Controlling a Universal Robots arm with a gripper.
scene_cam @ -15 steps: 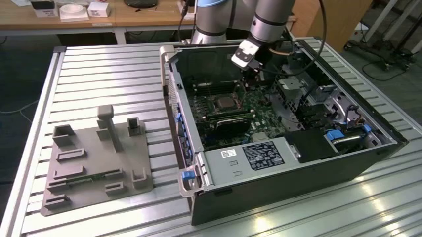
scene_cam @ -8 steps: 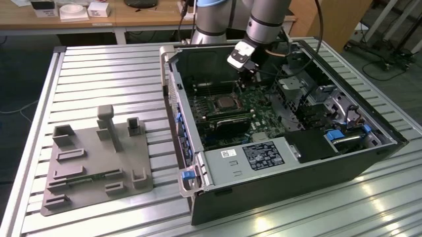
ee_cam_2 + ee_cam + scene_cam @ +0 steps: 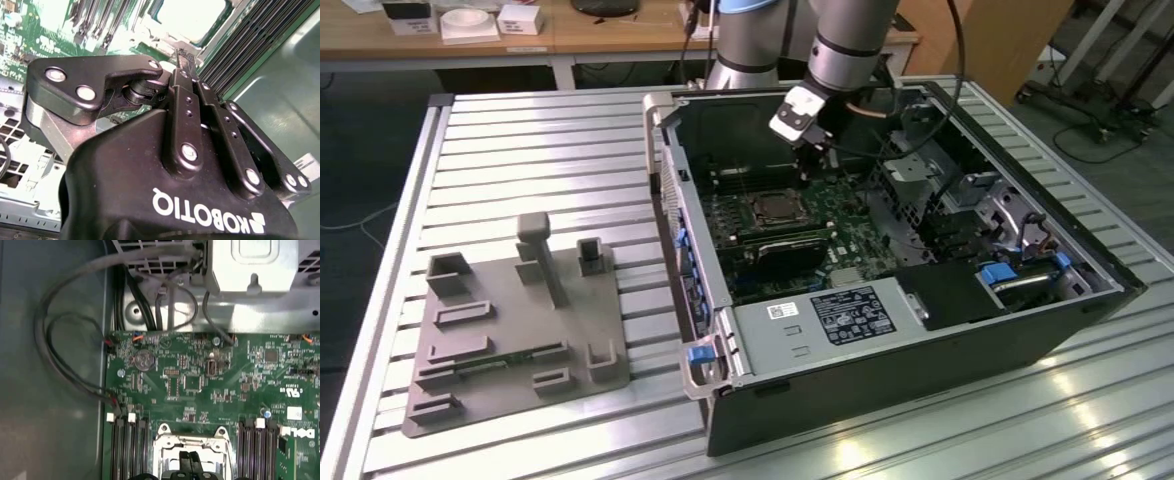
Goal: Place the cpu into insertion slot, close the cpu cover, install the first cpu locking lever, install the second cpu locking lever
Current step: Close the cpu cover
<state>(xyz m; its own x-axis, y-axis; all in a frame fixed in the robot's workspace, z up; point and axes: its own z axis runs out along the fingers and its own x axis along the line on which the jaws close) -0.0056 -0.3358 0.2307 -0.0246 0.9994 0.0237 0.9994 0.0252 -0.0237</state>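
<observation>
One gripper (image 3: 817,158) hangs inside the open computer case (image 3: 961,360), its two fingers (image 3: 185,461) pressed together with nothing between them (tips over the cover's edge). The one cpu cover (image 3: 192,444) lies flat over the insertion slot (image 3: 774,210), with the cpu (image 3: 192,17) pale in its window. Two banks of memory slots (image 3: 127,450) flank it.

Slatted alu table (image 3: 547,150), wooden desk (image 3: 360,40) behind w/ white boxes (image 3: 467,22), grey floor (image 3: 360,130).
</observation>
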